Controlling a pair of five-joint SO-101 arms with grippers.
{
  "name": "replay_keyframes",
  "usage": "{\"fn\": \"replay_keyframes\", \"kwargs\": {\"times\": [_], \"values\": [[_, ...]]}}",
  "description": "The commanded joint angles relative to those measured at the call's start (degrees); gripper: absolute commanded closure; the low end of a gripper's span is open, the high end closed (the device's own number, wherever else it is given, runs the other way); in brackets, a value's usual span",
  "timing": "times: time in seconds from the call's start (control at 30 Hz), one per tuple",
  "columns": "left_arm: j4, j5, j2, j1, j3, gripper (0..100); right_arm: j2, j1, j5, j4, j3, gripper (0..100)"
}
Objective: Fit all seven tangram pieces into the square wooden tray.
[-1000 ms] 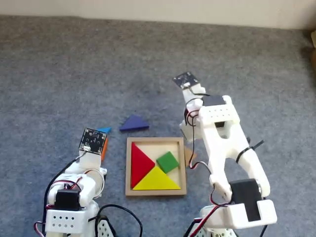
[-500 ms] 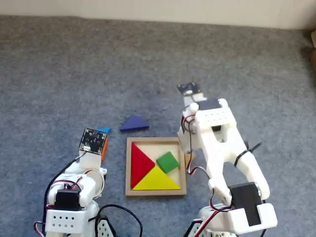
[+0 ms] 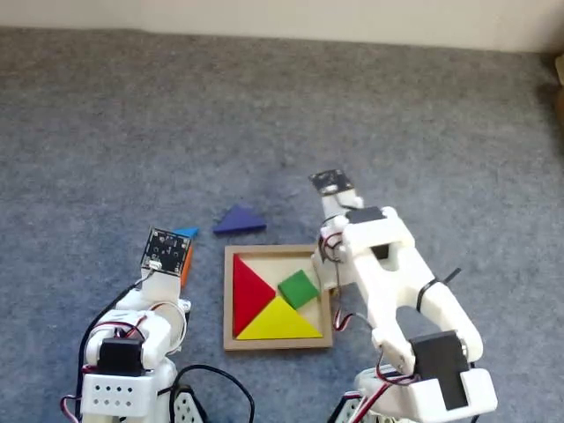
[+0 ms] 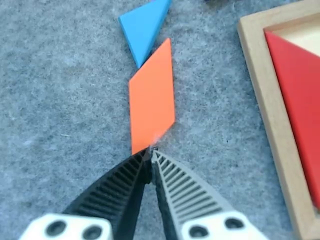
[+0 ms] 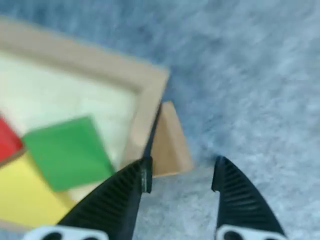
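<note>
A: Right arm has drawn back toward the tray point(image 3: 278, 251); how's the right gripper point(image 5: 181, 171)?
B: Spread open, tan piece point(image 5: 169, 142) just ahead between its jaws, long edge lying along the tray's outer wall; left arm sits farther off

Floor: grey felt carpet point(image 3: 123, 115) over the whole work area. Far edge: pale wall point(image 3: 264, 16). Light: even, soft shadows.

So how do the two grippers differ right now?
The left gripper is shut; the right gripper is open. The left gripper's tips sit at a corner of the orange piece, while the right gripper is by the tan piece just outside the tray. Neither holds anything.
</note>
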Motion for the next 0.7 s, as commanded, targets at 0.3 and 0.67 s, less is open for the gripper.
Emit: {"fn": "replay_keyframes", "kwargs": {"times": [0.3, 0.67], "values": [[0.3, -0.4, -2.8, -0.6, 1.2, 99, -5.1, 5.8, 2.2, 2.9, -3.4, 79.7], [0.3, -0.4, -2.8, -0.6, 1.2, 99, -8.9, -2.2, 7.2, 2.8, -3.6, 79.7]]}}
